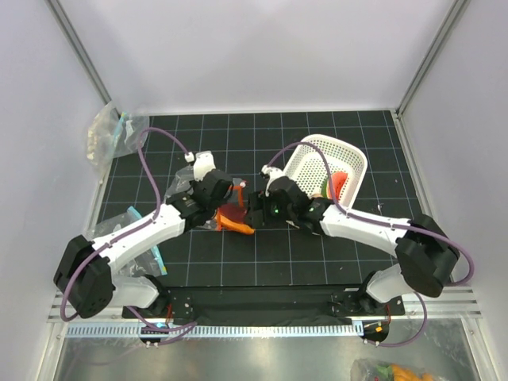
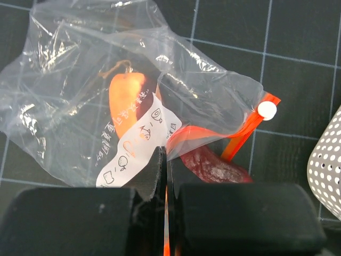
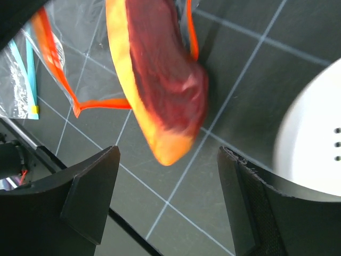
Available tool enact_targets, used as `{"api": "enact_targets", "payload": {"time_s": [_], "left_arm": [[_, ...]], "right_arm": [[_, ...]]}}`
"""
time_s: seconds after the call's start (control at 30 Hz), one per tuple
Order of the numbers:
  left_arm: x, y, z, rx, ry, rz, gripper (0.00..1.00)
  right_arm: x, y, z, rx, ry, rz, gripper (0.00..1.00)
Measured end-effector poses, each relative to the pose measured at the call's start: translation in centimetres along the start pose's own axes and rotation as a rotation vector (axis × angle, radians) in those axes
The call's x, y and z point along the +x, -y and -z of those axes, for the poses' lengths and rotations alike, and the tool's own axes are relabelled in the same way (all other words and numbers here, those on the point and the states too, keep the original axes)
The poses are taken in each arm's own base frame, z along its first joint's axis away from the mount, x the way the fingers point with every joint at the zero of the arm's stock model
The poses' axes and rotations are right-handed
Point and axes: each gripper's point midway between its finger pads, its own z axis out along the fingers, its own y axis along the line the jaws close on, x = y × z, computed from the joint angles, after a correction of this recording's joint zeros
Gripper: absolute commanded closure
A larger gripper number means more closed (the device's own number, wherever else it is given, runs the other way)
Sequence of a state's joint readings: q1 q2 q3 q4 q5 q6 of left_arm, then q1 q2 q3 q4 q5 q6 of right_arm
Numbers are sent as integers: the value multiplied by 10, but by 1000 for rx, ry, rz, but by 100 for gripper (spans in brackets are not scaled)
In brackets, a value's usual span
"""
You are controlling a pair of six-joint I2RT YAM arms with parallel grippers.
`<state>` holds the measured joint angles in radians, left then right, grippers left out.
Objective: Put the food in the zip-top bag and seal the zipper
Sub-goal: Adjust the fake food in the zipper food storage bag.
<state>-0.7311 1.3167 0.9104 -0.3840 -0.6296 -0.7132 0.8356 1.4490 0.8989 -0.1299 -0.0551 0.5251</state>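
Note:
The clear zip-top bag (image 1: 216,220) lies crumpled mid-table. It shows in the left wrist view (image 2: 69,80) with an orange carrot-like piece (image 2: 125,98) inside. My left gripper (image 2: 166,160) is shut on the bag's edge by the red-orange zipper (image 2: 249,129). A dark red piece with an orange edge (image 3: 165,90) lies at the bag's mouth, also in the left wrist view (image 2: 213,166). My right gripper (image 3: 169,154) is open and empty, just off that piece's tip. A watermelon slice (image 1: 341,185) lies in the tilted white basket (image 1: 316,152).
Clear bags with teal trim lie at the back left (image 1: 111,135) and under the left arm (image 1: 135,230). The basket's wall (image 3: 314,149) stands close to my right gripper. Another bag of toy food (image 1: 389,371) lies off the mat, bottom right.

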Motion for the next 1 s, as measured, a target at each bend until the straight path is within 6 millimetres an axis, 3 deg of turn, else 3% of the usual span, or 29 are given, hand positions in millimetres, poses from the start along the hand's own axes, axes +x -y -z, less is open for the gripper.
{"api": "enact_targets", "payload": {"time_s": [0.13, 0.57, 0.73, 0.9, 0.93, 1.0], "left_arm": [[-6, -10, 5, -27, 33, 32, 100], [-16, -25, 20, -41, 94, 110, 100], [-14, -26, 20, -41, 93, 109, 100], [-14, -27, 20, -42, 92, 108, 100], [-14, -27, 20, -42, 92, 108, 100], [-14, -27, 20, -42, 92, 108, 100]], "right_arm": [[11, -5, -13, 17, 26, -46, 18], [3, 7, -34, 79, 127, -219, 18], [12, 1, -45, 60, 108, -266, 18], [25, -18, -49, 27, 95, -293, 18], [29, -22, -51, 15, 93, -298, 21], [36, -28, -56, 2, 87, -305, 40]]}}
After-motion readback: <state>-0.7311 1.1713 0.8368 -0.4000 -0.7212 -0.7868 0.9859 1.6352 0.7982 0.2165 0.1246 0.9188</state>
